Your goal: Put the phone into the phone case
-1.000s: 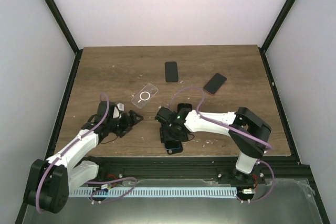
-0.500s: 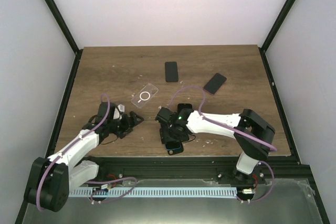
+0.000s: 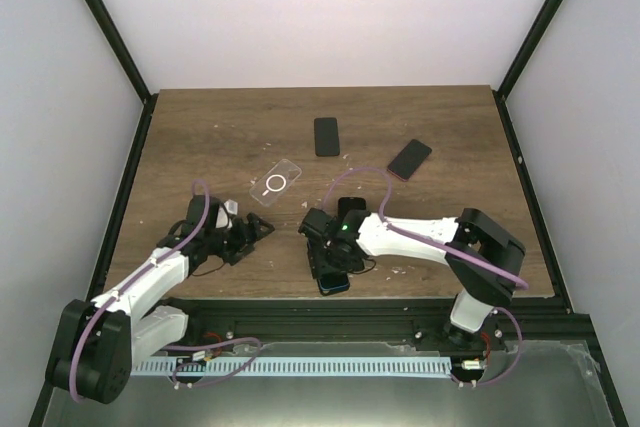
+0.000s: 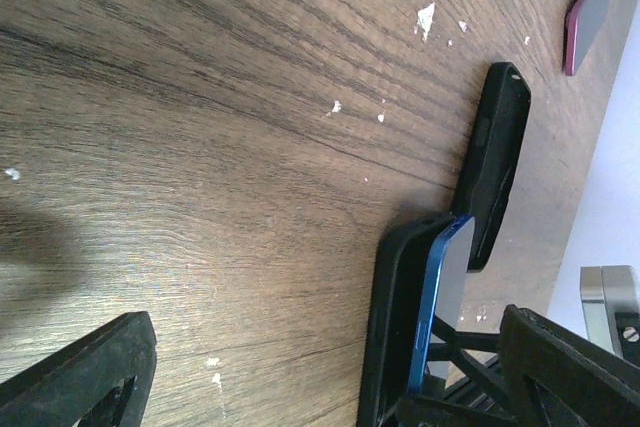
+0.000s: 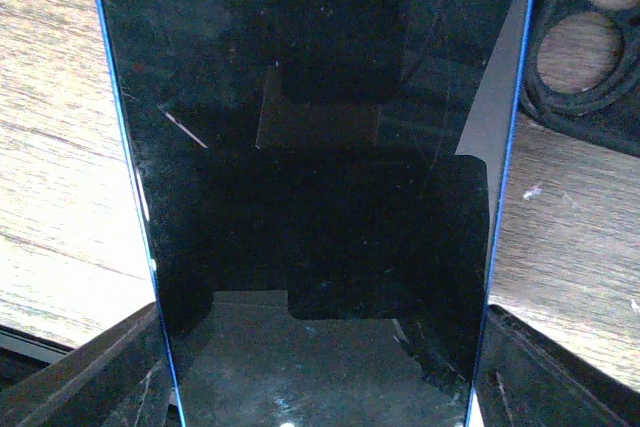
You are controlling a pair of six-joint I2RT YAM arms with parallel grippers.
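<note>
White arm shells (image 3: 410, 232), black joints (image 3: 478, 232), looping purple cables (image 3: 203, 199)

Both arms reach inward — left hand (image 3: 258, 232) spread wide, right hand (image 3: 328, 267) clamped across the phone (image 3: 333, 284).

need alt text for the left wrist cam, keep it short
A blue phone rests in the mouth of a black phone case, apparently not yet flush, on a wood-grain table. The view is low, from inside the open left gripper. Beyond lie a second black case and, farther back, a dark red phone.
</note>
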